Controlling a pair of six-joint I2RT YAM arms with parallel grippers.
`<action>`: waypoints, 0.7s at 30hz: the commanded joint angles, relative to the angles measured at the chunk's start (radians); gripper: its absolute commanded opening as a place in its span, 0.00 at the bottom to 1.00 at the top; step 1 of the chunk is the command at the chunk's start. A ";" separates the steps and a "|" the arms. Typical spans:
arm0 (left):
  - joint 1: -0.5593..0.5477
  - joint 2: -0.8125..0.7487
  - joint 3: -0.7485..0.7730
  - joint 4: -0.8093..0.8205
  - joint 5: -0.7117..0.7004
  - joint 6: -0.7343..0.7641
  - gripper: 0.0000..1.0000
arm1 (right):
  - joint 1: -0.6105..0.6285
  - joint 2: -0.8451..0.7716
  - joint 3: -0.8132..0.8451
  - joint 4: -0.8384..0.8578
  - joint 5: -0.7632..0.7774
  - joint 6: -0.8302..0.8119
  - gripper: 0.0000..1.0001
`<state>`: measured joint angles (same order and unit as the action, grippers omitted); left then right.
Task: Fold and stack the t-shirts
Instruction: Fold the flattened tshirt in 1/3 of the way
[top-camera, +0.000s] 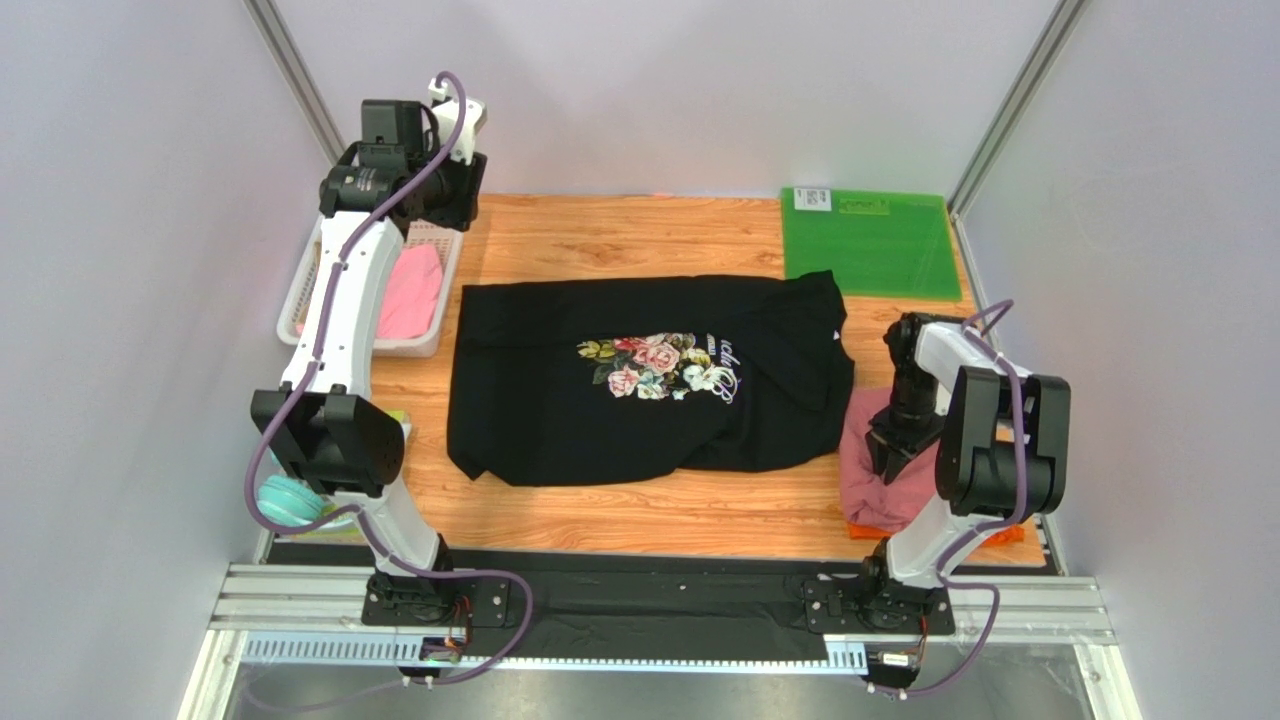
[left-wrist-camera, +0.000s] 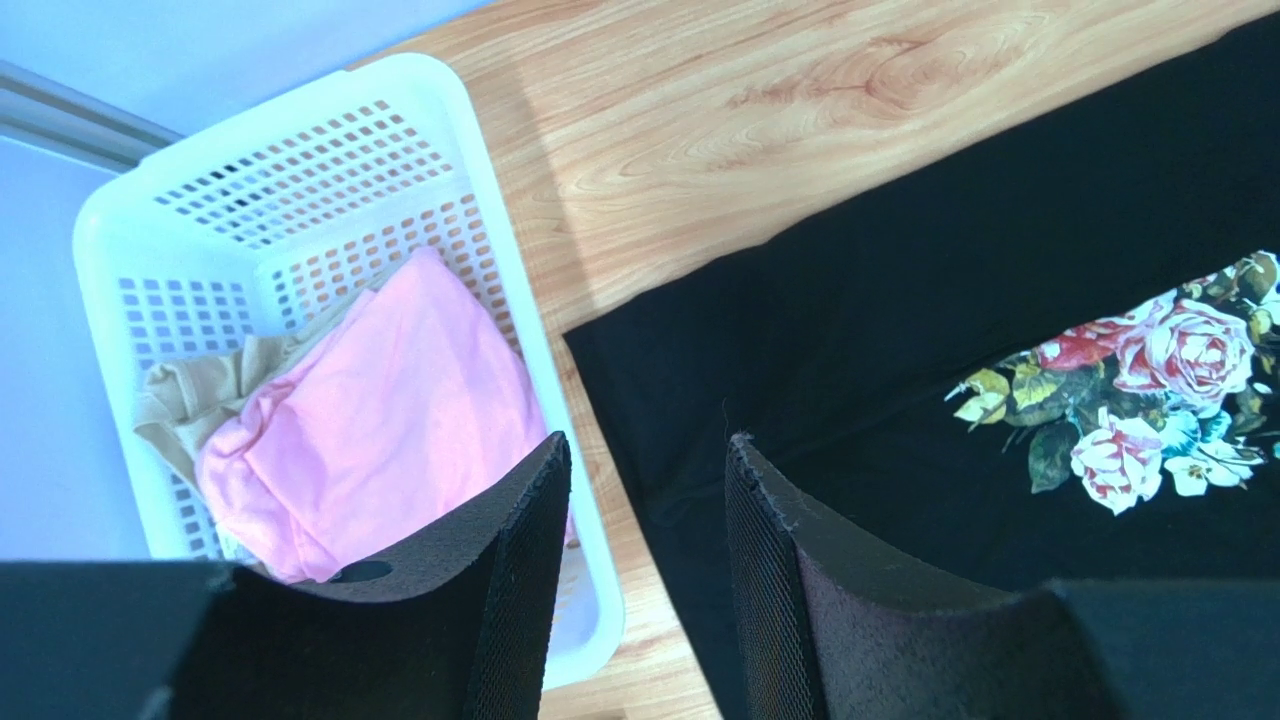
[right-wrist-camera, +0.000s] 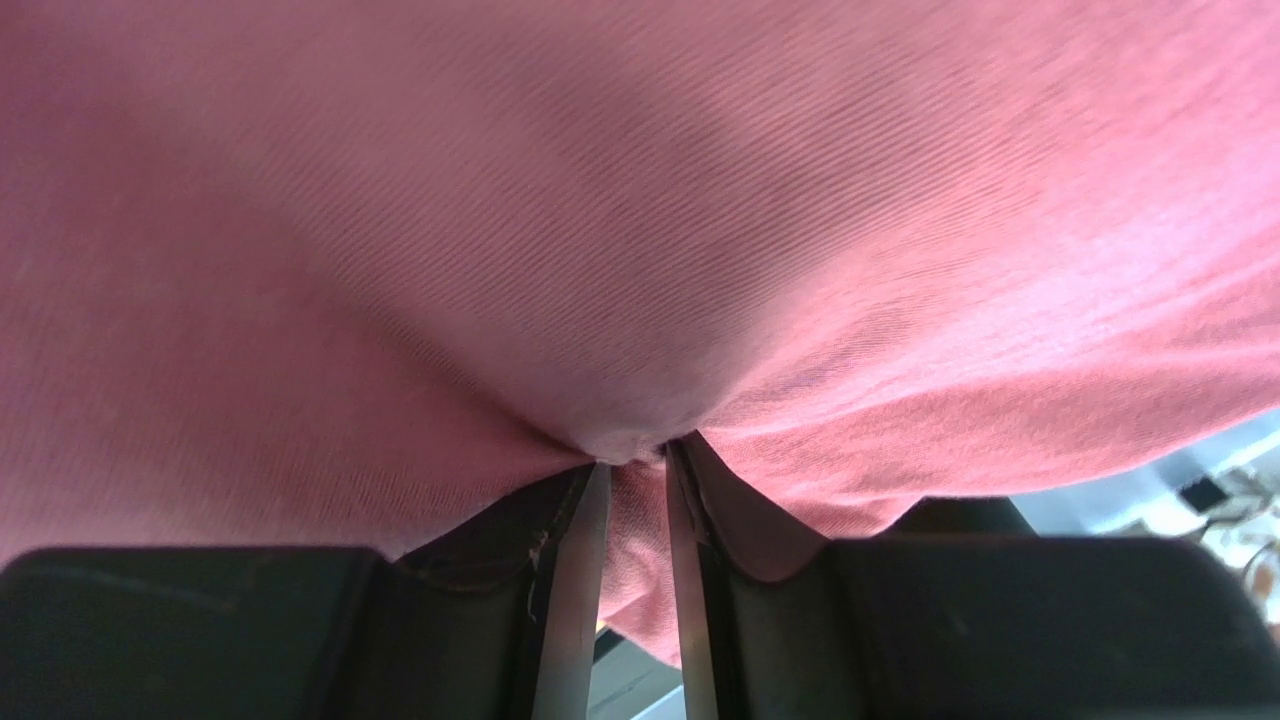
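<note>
spread t-shirt (top-camera: 601, 413) at centre, basket (left-wrist-camera: 301, 165) to its left, mat (top-camera: 872, 240) behind-right, bunched t-shirt (top-camera: 869, 477) at right

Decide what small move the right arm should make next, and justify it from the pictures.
Probably keep the right gripper closed and draw it right, away from the black shirt. Its fingers pinch a fold of the dusty-pink shirt, which already lies bunched on the orange shirt, while the black shirt lies spread mid-table, not fully folded.

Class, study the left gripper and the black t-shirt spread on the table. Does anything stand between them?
Nothing visible does. The left gripper hangs open over the edge of the black t-shirt, with only air between them. The white basket sits off to one side, clear of that path.
</note>
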<state>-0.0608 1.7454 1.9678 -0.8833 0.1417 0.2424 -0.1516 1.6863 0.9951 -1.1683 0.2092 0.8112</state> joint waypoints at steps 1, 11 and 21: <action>0.016 -0.047 0.057 -0.025 0.029 0.021 0.50 | -0.118 0.049 -0.082 0.110 0.111 0.022 0.27; 0.024 -0.057 0.069 -0.040 0.039 0.018 0.50 | -0.258 0.067 0.014 0.124 0.125 -0.040 0.23; 0.026 -0.092 -0.036 -0.045 0.107 0.005 0.50 | -0.273 0.093 0.164 0.125 0.069 -0.056 0.19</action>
<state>-0.0433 1.7206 1.9850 -0.9169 0.1898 0.2478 -0.4160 1.7798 1.0748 -1.2575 0.2432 0.7517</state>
